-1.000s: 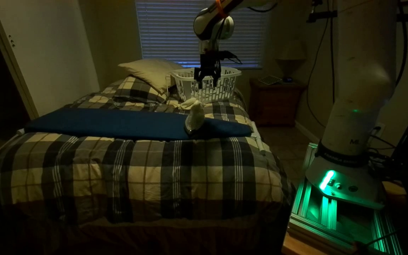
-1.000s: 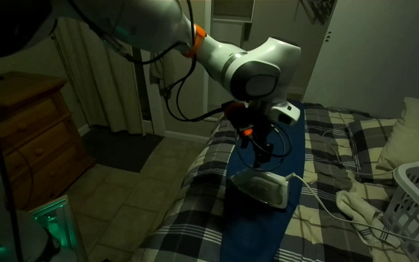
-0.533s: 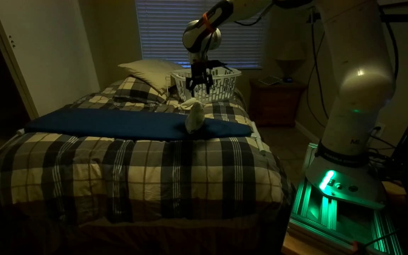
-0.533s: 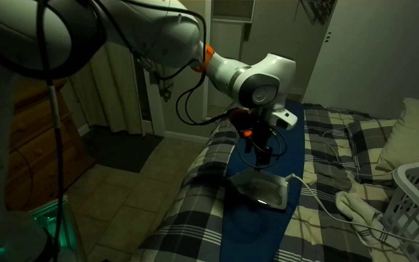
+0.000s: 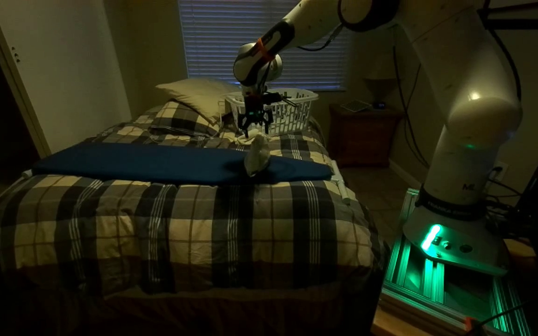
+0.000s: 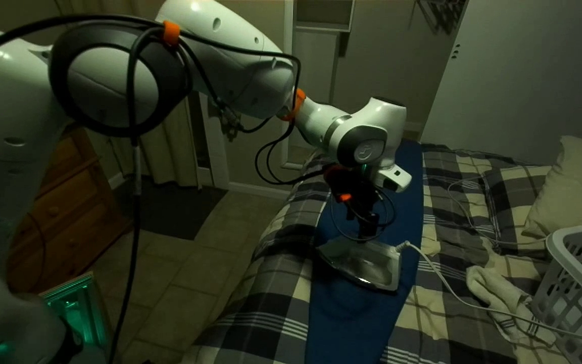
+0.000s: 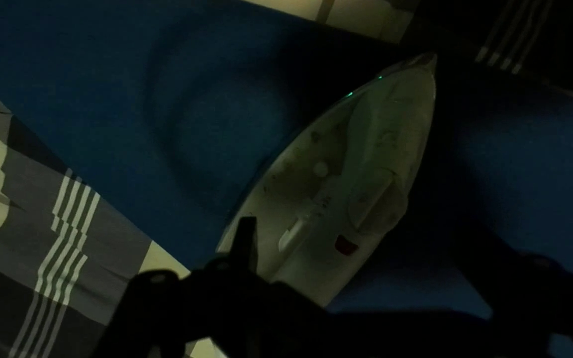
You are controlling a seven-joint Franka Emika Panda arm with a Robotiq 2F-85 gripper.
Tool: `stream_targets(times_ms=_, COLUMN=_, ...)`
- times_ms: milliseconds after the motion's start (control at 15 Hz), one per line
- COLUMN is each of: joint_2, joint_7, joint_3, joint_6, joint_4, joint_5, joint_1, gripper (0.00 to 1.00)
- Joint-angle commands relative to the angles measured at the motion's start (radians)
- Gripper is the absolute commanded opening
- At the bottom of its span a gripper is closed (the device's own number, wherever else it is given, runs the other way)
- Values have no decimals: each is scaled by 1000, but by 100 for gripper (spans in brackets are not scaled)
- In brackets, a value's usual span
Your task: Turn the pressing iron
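The pale pressing iron (image 5: pixel 257 158) rests on the blue ironing board (image 5: pixel 157 161) on the bed. In an exterior view the iron (image 6: pixel 372 268) has its pointed end toward the bed's edge, and a white cord leaves its other end. My gripper (image 5: pixel 257 132) is open just above the iron; in an exterior view the gripper (image 6: pixel 361 232) overlaps its upper edge. In the wrist view the open gripper (image 7: pixel 358 231) has one finger over the near flank of the iron (image 7: pixel 311 268) and the other, very dark, off its far side. Contact cannot be told.
A white lattice basket (image 6: pixel 579 283) stands beside the board, with a white cloth (image 6: pixel 498 298) near it. The iron's cord (image 6: pixel 452 288) runs across the bed toward the basket. A pillow (image 5: pixel 199 95) lies farther back. The room is dim.
The gripper has come down toward the iron, moving left and down in an exterior view. The gripper stays open. The iron has not visibly moved.
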State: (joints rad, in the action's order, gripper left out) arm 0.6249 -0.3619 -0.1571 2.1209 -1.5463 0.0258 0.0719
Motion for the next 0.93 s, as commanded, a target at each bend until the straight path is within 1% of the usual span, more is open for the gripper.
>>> stream_targets(times_ms=0, joint_2=75, joint_7=-57, joint_3=-14, joint_6=15, joint_4=72, joint_5=-11, joint_1=-9, gripper=100)
stream_targets(times_ms=200, joint_2=106, joint_7=-89, joint_3=-25, joint_6=23, joint_4=92, joint_5=-12, joint_1=-12, gripper=100)
stream_targets(times_ms=267, joint_2=113, joint_7=-94, joint_3=-27, joint_6=22, joint_4=98, joint_5=-9, joint_1=-10, gripper=98)
stream_targets(times_ms=333, joint_2=117, joint_7=-104, joint_3=-31, joint_6=24, joint_4=99, joint_5=-12, joint_1=-12, gripper=78)
stream_targets(times_ms=467, joint_2=120, joint_7=-97, joint_3=-35, joint_6=33, joint_4=98, joint_5=-20, joint_1=-14, gripper=69)
stream_targets(times_ms=600, joint_2=116, joint_7=-72, joint_3=-41, joint_6=50, joint_4=94, joint_5=-43, joint_1=-19, gripper=53)
stream_targets(times_ms=733, joint_2=111, joint_7=-52, joint_3=-52, joint_6=82, joint_4=88, joint_5=-86, joint_1=-30, gripper=41)
stream_targets(times_ms=800, joint_2=107, joint_7=-34, joint_3=-54, joint_6=101, joint_4=83, joint_5=-108, joint_1=-34, gripper=33)
stream_targets(times_ms=867, joint_2=104, joint_7=-16, joint_3=-60, joint_6=115, joint_4=80, joint_5=-139, joint_1=-42, gripper=27)
